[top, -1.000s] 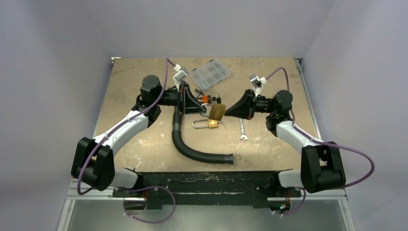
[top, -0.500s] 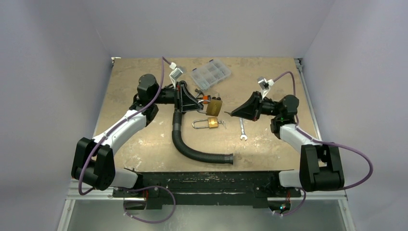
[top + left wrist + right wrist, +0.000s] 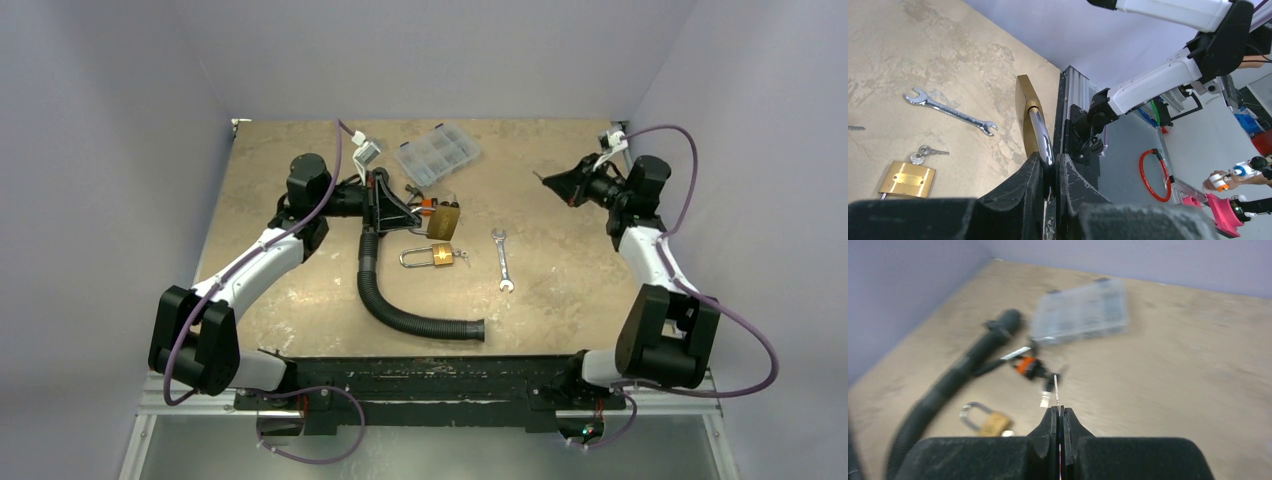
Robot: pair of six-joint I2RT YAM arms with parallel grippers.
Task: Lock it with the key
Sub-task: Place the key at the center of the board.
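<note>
Left tool (image 3: 1050, 165) clamps padlock (image 3: 1024, 107); right tool (image 3: 1059, 412) pinches key (image 3: 1056, 389), well apart from padlock.

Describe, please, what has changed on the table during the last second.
The right fingers drew back from the held padlock and swung far to the right, shut on a thin key. The left fingers shifted slightly, still clamping that padlock's shackle. The second padlock, wrench, hose and box stayed.
</note>
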